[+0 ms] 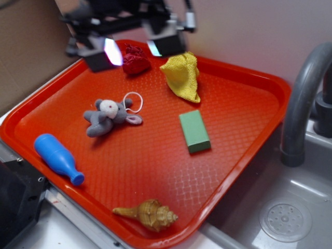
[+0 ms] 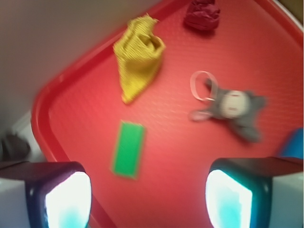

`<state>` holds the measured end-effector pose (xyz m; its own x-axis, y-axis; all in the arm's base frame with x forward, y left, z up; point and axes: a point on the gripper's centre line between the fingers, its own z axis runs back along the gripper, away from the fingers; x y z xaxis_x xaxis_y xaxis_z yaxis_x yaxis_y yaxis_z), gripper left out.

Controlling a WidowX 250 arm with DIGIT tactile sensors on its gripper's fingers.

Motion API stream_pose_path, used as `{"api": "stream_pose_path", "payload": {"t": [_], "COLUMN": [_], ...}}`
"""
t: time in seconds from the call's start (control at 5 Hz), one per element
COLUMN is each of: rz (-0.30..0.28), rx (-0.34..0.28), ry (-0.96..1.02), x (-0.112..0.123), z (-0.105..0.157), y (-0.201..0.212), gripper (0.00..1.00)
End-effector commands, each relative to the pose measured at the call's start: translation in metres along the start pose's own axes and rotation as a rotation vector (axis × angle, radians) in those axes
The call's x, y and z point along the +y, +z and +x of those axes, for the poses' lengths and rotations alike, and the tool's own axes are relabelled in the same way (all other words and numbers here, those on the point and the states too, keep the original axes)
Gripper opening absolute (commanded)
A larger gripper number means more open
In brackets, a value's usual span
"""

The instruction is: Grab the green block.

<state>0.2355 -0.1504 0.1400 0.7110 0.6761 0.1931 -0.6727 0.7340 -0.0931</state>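
Green block [image 1: 194,131] flat on red tray [image 1: 249,83], untouched; gripper [image 1: 132,49] above, jaws spread wide, empty.

Grey sink [image 1: 290,207] (with curved faucet [image 1: 303,93]) beneath a pale wall [image 1: 249,31].

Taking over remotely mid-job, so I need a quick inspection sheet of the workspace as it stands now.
Surface: red tray, dry, textured.
Job's things: green block lying flat, untouched, right of centre.
Clutter: grey plush mouse, yellow cloth, dark red item, blue bottle, seashell.
Grippers: gripper open, raised over the tray's far edge, holding nothing.
Cables: nothing seen.
Surroundings: grey sink and faucet beside the tray.
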Motion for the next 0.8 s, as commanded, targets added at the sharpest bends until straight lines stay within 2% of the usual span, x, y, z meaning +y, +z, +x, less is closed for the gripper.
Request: {"api": "stream_pose_path", "payload": {"t": [0.0,0.2,0.4,0.6], "rz": [0.029,0.067,0.082,0.001], "rx": [0.061,0.087,0.090,0.123], "ry": [0.043,0.022,-0.013,-0.050], "x": [-0.015,0.005,0.013,0.009], "z": [0.012,0.008,0.003,-0.003], "y": [-0.066,-0.090,-0.106,-0.121], "gripper": [1.00,1.00,1.00,1.00]}}
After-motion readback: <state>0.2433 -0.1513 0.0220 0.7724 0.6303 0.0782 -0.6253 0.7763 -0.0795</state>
